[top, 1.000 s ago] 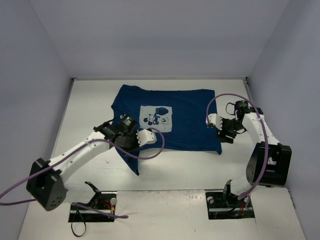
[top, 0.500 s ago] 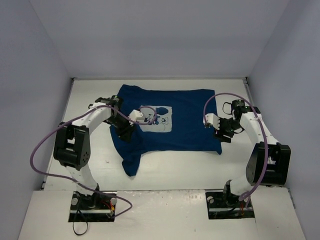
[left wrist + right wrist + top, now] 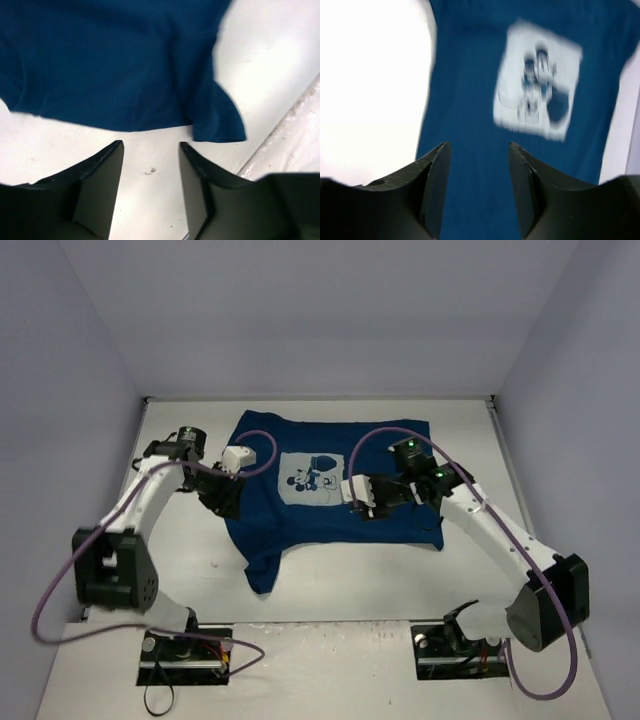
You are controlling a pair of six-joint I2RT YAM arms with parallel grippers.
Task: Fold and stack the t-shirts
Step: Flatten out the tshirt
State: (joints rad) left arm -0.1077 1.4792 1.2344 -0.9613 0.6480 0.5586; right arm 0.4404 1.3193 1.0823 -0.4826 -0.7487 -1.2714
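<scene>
**Top view:** t-shirt (image 3: 385,455) lies flat on the table (image 3: 340,585), print (image 3: 312,478) upward, lower corner bunched toward 7 o'clock. It is unfolded, so you are likely lining up first grasps. Left gripper (image 3: 224,500) sits at its 9 o'clock edge, right gripper (image 3: 364,500) over its 3 o'clock half.

**Left wrist:** jaws apart, empty, above bare table just short of the hem.

**Right wrist:** jaws apart, empty, above cloth — print blurred at 1 o'clock.

Legible text, labels, numbers: I find none in any view. Sole marking: pale square cartoon print (image 3: 310,480) on the navy t-shirt (image 3: 385,450), blurred in my right wrist view, no lettering I can read.
</scene>
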